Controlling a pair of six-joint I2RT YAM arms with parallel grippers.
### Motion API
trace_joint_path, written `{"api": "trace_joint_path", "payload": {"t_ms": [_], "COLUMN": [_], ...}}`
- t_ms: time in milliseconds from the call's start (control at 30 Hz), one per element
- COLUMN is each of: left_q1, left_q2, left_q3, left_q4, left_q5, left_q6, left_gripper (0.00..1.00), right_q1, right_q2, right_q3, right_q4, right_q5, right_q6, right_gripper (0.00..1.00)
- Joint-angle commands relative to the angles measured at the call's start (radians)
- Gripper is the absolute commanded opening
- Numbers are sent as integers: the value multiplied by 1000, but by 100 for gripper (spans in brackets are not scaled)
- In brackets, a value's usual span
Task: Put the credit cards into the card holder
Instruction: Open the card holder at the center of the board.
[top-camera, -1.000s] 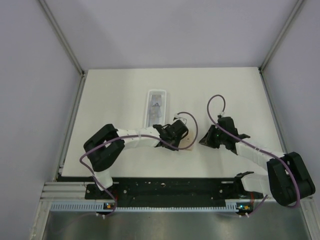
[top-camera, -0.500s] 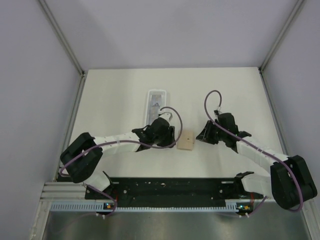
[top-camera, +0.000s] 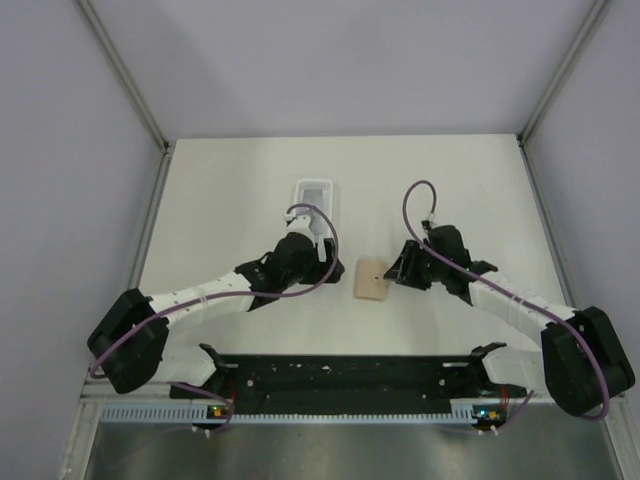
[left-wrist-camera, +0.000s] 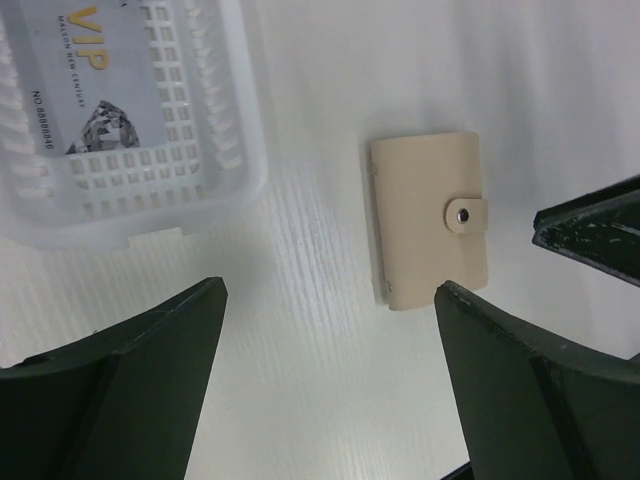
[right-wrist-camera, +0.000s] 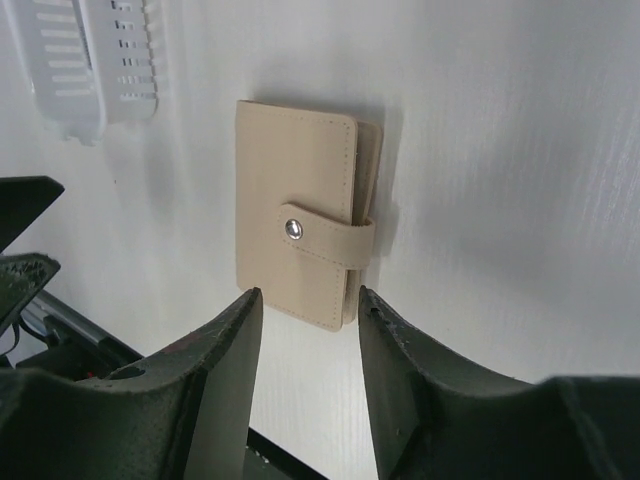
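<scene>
card holder (top-camera: 370, 279) snapped shut mid-frame; left gripper (left-wrist-camera: 328, 300), right gripper (right-wrist-camera: 310, 295) both gape empty. next, probably: unsnap it, fetch vip card (left-wrist-camera: 80, 90) from tray (left-wrist-camera: 230, 150).

Left arm (top-camera: 200, 295) stretched low and reaching inward, left gripper (left-wrist-camera: 330, 300) pointing down, jaws spread wide and empty, right arm (top-camera: 510, 305) angled inward, right gripper (right-wrist-camera: 305, 300) jaws parted, gripping nothing

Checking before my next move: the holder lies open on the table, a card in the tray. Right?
No: the holder is closed, snapped shut, as the right wrist view shows. It does lie on the table, a card in the tray.
</scene>
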Motion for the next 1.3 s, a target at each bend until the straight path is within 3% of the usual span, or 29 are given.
{"api": "trace_joint_path", "payload": {"t_ms": [0, 333, 433, 800, 1267], "left_q1": [39, 38, 36, 36, 38], "left_q2": [-17, -40, -31, -29, -87], "left_q3": [-42, -88, -95, -98, -140], "left_q4": [91, 158, 166, 162, 145], "left_q5": [84, 160, 163, 190, 143], "left_q6": [-21, -9, -15, -9, -10], "left_gripper": [89, 47, 41, 33, 31], "right_q1": [28, 76, 108, 217, 295], "right_q2": [-9, 32, 57, 164, 285], "right_q3": [-9, 103, 143, 283, 383], "right_q4": [18, -114, -164, -286, -332], "right_q5": [12, 151, 211, 351, 421], "right_q6": [16, -16, -18, -5, 9], "right_gripper": [45, 46, 46, 56, 49]}}
